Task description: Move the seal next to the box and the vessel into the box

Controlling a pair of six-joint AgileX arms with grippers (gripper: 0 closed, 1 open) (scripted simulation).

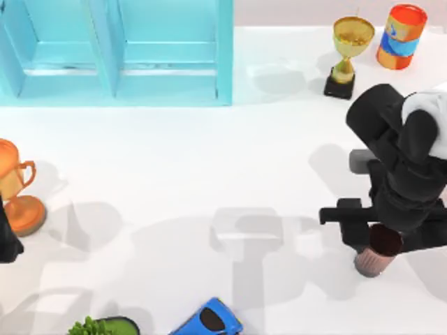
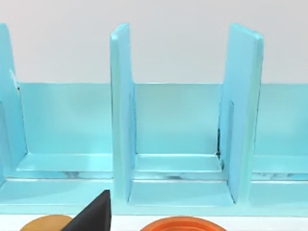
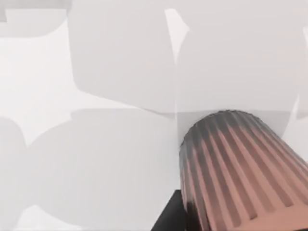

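Note:
The vessel [image 1: 374, 259] is a ribbed pinkish-brown cup at the right of the table, toward the front. My right gripper [image 1: 383, 234] comes down on it from above and is shut on its rim. The right wrist view has the vessel [image 3: 236, 168] close up, with a black finger [image 3: 168, 216] beside it and the shadowed white table beyond. The box [image 1: 225, 52] is a cyan partitioned case at the back left, far from the vessel. My left gripper [image 1: 8, 241] sits parked at the left edge, and its wrist view faces the box's dividers [image 2: 120, 110]. The seal is out of view.
A gold trophy [image 1: 347, 52] and an orange-and-blue can [image 1: 401, 36] stand at the back right. An orange trophy [image 1: 17, 192] stands by the left arm. A blue toy [image 1: 208, 319] and a green plant [image 1: 105, 326] lie at the front edge.

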